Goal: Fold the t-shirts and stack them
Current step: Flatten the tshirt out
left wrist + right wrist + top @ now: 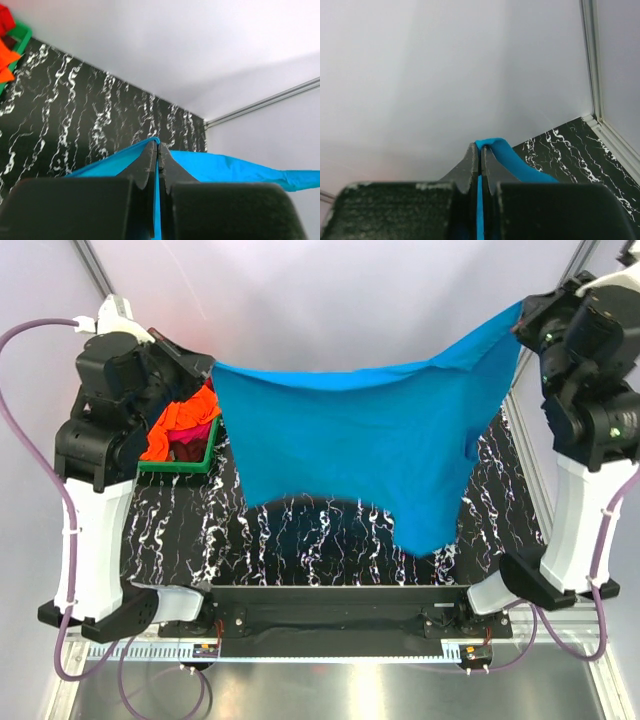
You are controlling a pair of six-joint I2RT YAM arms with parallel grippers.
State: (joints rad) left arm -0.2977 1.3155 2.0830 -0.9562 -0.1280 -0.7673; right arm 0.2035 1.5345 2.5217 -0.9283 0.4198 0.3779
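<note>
Above the black marbled table [300,540], the blue t-shirt [350,440] hangs spread between the two arms, lifted off the surface. The left gripper [159,148] is clamped on one upper corner, its jaws pressed together with a thin blue fold between them. The right gripper [480,152] pinches the opposite corner the same way, higher up at the far right. The top edge of the cloth sags in the middle, and its lowest tip dangles toward the near right of the table; whether it touches there I cannot tell. At the table's left side stands a green bin [178,466] with an orange shirt [172,428] and a red shirt [192,440] heaped in it, just beside the blue t-shirt's left edge.
</note>
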